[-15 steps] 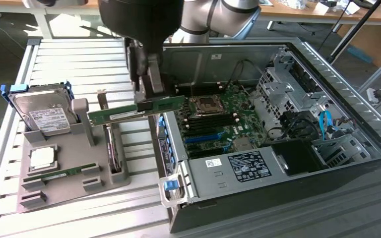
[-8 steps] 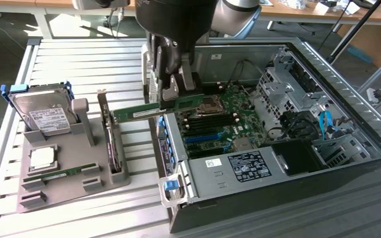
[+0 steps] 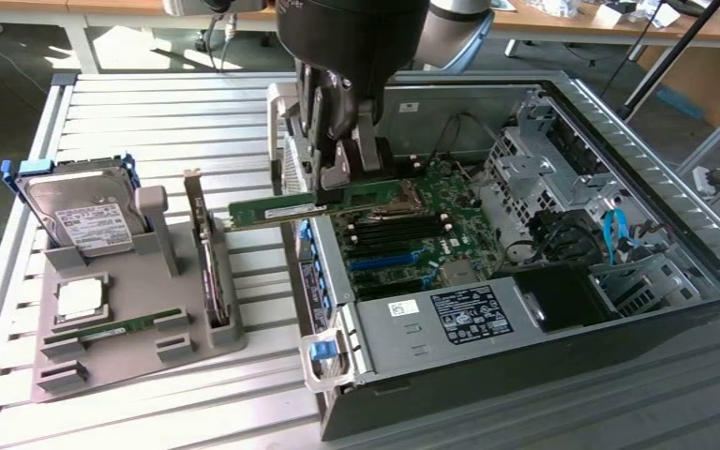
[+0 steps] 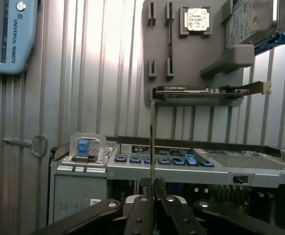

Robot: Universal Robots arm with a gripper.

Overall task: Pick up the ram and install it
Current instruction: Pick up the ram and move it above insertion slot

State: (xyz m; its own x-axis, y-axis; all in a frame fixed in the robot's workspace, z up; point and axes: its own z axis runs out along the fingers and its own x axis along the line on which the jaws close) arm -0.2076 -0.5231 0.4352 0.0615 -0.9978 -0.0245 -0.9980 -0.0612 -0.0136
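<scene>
One long, thin green ram stick (image 3: 273, 212) hangs level in the black tool (image 3: 335, 192), whose jaws pinch narrowly onto it, above the open grey computer case's (image 3: 660, 187) wall on the exterior view's left. You look mid-carry: picked, not yet installed. Seating it likely calls for aligning its contact edge over a slot on the green motherboard (image 3: 397, 225).

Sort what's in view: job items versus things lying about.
Job: long thin green ram stick, clamped in the black gripper; open dark computer case with green motherboard.
Lying about: silver boxy hard drive; dark expansion card; second green ram stick; square silver processor chip, all on the grey holder.
</scene>
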